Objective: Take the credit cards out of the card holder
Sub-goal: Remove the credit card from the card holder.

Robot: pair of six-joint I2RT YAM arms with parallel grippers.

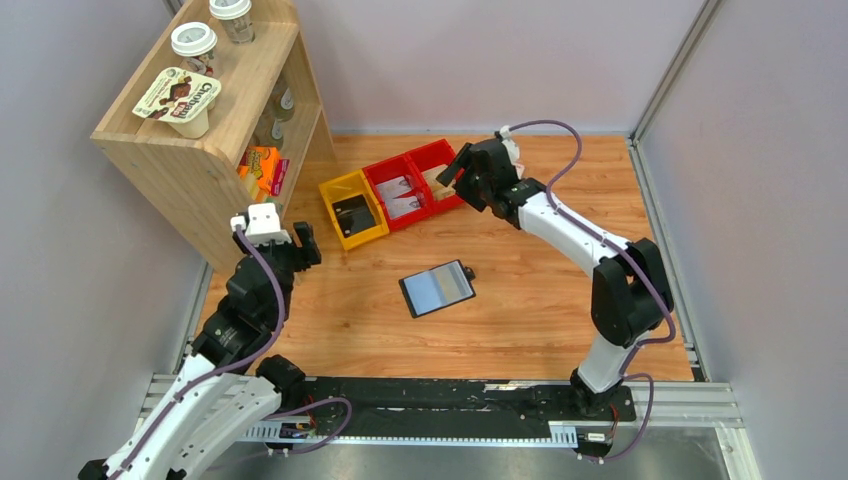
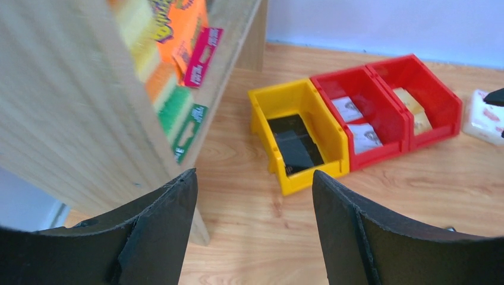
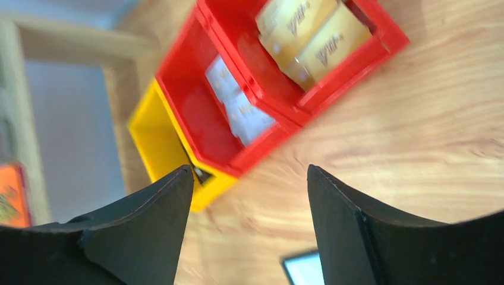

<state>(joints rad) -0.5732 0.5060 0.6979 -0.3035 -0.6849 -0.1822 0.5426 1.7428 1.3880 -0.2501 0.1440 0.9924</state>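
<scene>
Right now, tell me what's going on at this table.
The right gripper hangs open and empty by the end red bin, where tan cards already lie. The black card holder lies unfolded in the middle of the table, apart from both arms. The left gripper is open too, holding nothing, near the wooden shelf.

card holder (image 3: 304, 271): cut by bottom edge | shelf (image 2: 71, 101): blurred

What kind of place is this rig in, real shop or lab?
Most likely a lab test cell: plain grey panel walls box in a wooden tabletop, two robot arms are bolted to a black base rail, and a wooden shelf unit of snacks stands beside yellow and red plastic bins.
</scene>
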